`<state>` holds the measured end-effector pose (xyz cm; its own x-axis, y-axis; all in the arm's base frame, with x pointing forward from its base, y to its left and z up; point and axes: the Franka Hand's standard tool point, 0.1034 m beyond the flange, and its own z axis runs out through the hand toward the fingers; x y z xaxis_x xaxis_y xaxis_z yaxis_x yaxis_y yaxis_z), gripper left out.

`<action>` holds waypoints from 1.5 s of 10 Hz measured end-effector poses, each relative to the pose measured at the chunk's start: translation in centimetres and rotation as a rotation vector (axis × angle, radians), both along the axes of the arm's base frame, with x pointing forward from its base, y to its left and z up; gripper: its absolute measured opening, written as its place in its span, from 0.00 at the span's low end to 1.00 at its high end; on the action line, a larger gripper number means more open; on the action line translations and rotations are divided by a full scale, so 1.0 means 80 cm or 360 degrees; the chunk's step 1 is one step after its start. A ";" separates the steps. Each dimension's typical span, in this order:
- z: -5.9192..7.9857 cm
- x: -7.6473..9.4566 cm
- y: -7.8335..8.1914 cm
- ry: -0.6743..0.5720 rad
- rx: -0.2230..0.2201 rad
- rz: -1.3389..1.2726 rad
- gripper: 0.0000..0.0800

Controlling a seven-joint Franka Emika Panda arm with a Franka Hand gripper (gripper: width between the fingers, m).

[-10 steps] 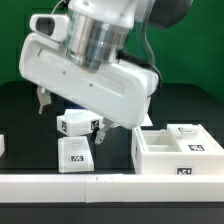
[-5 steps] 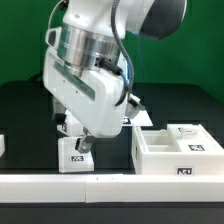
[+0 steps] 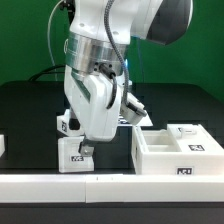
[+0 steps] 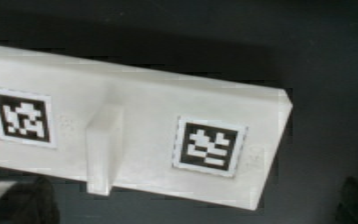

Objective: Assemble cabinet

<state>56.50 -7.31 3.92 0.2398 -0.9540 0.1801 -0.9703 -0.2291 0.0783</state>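
Nearest the exterior camera, a long white rail [image 3: 110, 186] runs along the front edge of the black table [image 3: 30, 110]. Just behind it lies a small panel [image 3: 73, 154] of the cabinet, a chunky white block with a black-and-white tag on its top face. To the exterior view's right, also close behind the rail, sits the cabinet body [image 3: 150, 157], an open white box with inner compartments and tags on its front wall and on top. At the exterior view's left edge, a sliver of another white piece [image 3: 3, 146] is cut off by the frame. The gripper [image 3: 80, 138] points down just above and behind the small panel, with its jaws spread as wide as they go and nothing held between them. Behind the gripper, a second tagged panel [image 3: 63, 124] peeks out, mostly hidden by the arm. In the wrist view, dark fingertips [image 4: 16, 203] show at the corners and stand far apart. Beyond them lies a white panel [image 4: 149, 110] with two tags and a raised rib between them. I cannot tell which of the panels this is.
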 end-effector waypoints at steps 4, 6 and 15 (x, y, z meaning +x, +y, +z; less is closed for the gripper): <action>-0.017 -0.026 -0.018 -0.0196 0.0024 -0.0148 0.99; -0.021 -0.029 -0.012 -0.0196 0.0044 -0.0171 0.99; -0.026 -0.033 -0.009 -0.0166 0.0064 -0.0145 0.25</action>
